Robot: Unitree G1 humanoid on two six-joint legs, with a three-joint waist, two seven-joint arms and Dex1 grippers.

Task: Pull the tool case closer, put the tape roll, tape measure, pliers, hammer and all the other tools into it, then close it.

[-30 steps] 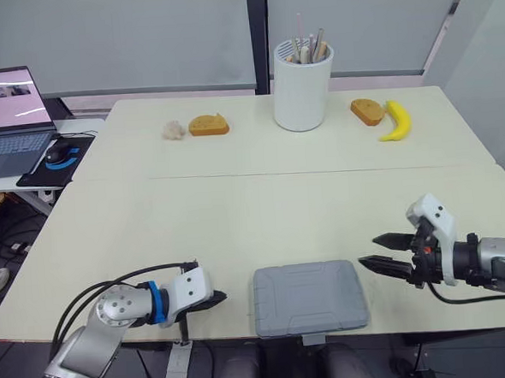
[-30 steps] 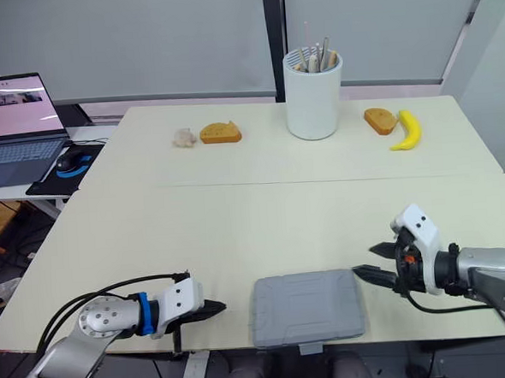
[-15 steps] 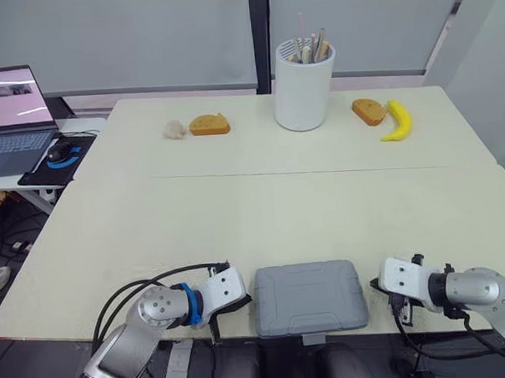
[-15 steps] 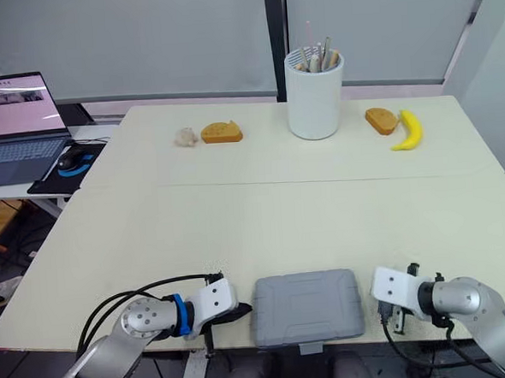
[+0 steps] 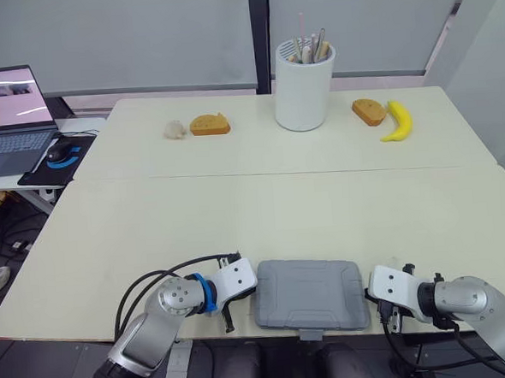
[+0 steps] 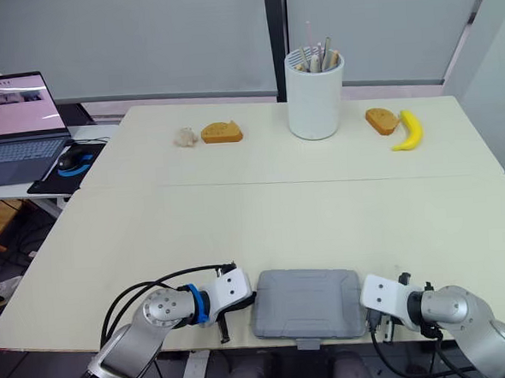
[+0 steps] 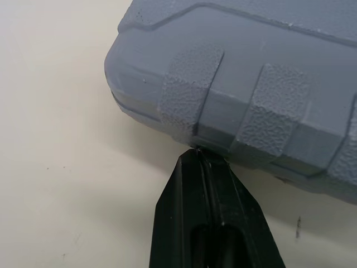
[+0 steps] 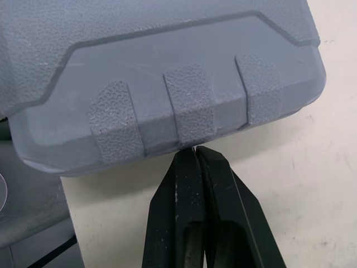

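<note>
Bracketing the shut tool case (image 5: 310, 293), left hand (image 7: 196, 153) and right hand (image 8: 192, 149), both pressed together, touch its sides. Pulled near; opening likely follows.

The tool case (image 5: 310, 294) lies on the table (image 5: 236, 207) between the left tool (image 7: 198, 162) and the right tool (image 8: 193, 159) — each tip touching a side.

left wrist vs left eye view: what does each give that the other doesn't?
Left wrist view: contact detail. The left pincer is shut, its tips against the side wall of the tool case, at the groove between two textured ribs.
Left eye view: layout. The right pincer is at the case's other end. Far across are a white holder of utensils, a banana, a bread slice and a laptop.
Both: the closed grey case on the cream table, with the left pincer at its left end.
</note>
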